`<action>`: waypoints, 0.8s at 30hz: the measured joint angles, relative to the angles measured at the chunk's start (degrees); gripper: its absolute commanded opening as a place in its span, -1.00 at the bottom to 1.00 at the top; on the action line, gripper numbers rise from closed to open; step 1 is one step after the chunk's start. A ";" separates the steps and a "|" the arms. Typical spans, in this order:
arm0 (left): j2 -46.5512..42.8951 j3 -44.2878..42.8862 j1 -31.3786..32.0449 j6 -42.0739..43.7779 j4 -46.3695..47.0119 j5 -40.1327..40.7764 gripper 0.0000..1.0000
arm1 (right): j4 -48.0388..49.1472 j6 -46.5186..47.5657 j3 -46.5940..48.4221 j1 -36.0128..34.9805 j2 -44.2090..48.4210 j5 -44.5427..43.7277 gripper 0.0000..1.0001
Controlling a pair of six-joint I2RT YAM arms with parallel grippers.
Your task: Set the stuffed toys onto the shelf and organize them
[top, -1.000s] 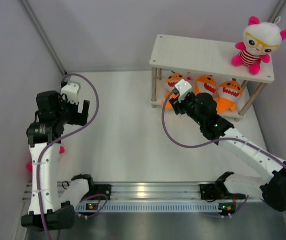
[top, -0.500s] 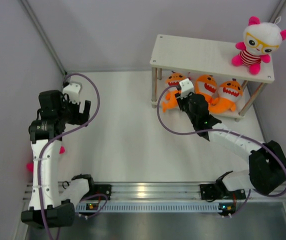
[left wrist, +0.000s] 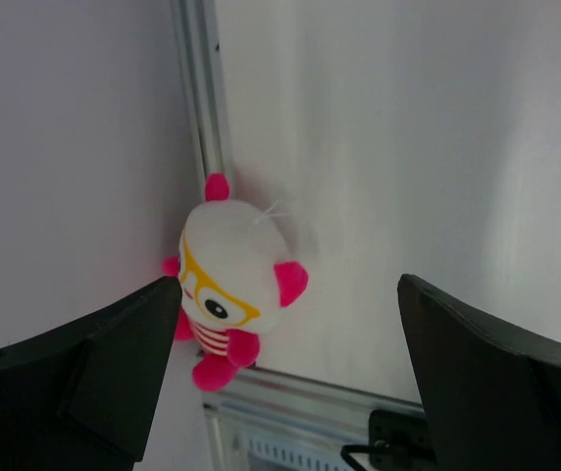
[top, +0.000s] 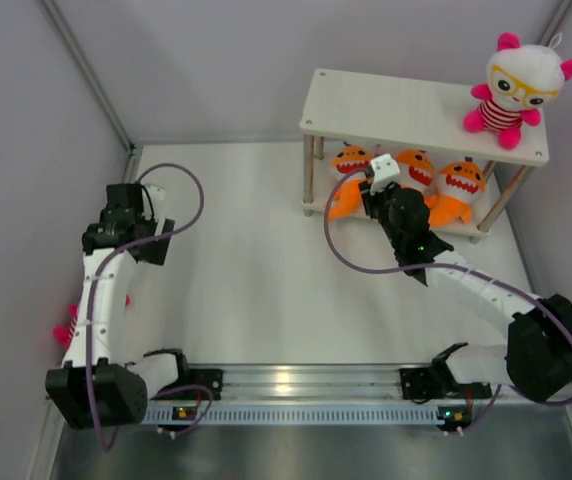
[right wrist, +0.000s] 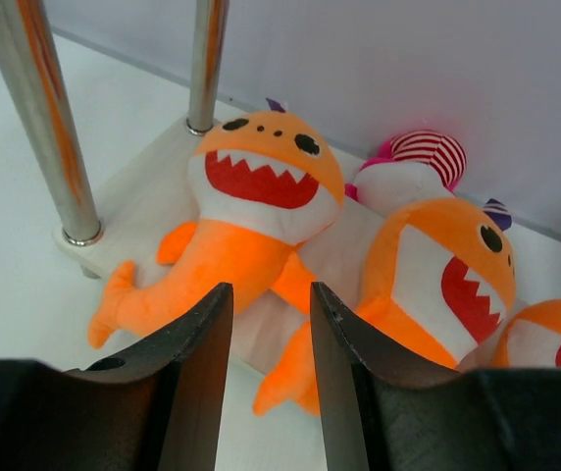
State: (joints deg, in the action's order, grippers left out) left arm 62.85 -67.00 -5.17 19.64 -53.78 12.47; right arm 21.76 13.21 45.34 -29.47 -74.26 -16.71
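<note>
The shelf (top: 406,110) stands at the back right. A white doll with yellow glasses (top: 519,84) sits on its top board. Three orange sharks (top: 349,160) (top: 418,170) (top: 461,182) lie on the lower board. My right gripper (top: 374,190) is partly closed and empty in front of the left shark (right wrist: 261,186); its jaws (right wrist: 271,289) stand narrowly apart. A striped doll (right wrist: 420,162) lies behind the sharks. Another doll (left wrist: 227,280) lies on the floor against the left wall and also shows in the top view (top: 67,331). My left gripper (left wrist: 288,285) is wide open above it.
A metal rail (top: 286,385) runs along the near edge with both arm bases on it. Grey walls close in the left and back sides. Shelf legs (right wrist: 40,118) (right wrist: 205,64) stand close to the left of my right gripper.
My left wrist has turned down and swung toward the left wall, over the floor doll. My right gripper has moved right and closer along the shelf's lower front.
</note>
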 measured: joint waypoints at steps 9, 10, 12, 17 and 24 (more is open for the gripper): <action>13.94 2.93 -20.35 7.21 -0.22 -0.22 0.96 | -0.81 -0.87 -0.35 -1.33 5.92 6.84 -0.23; 15.10 2.95 -22.21 7.93 -0.22 -0.61 0.96 | -0.98 -0.85 -0.35 -1.79 6.23 7.63 -0.22; 17.20 2.95 -25.05 9.94 -0.26 -1.62 0.95 | -1.57 -0.83 -0.35 -2.60 6.69 9.22 -0.22; 20.20 2.95 -29.00 14.01 -0.26 -5.46 0.91 | -1.70 -0.81 -0.35 -3.78 7.26 11.89 -0.21; 26.49 2.95 -34.42 17.97 -0.28 -9.25 0.56 | -2.14 -0.20 -0.35 -4.96 7.26 12.98 -0.21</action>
State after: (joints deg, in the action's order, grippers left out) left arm 89.34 -64.05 -39.59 37.60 -54.06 3.22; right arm 19.62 13.02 44.99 -34.44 -67.00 -3.73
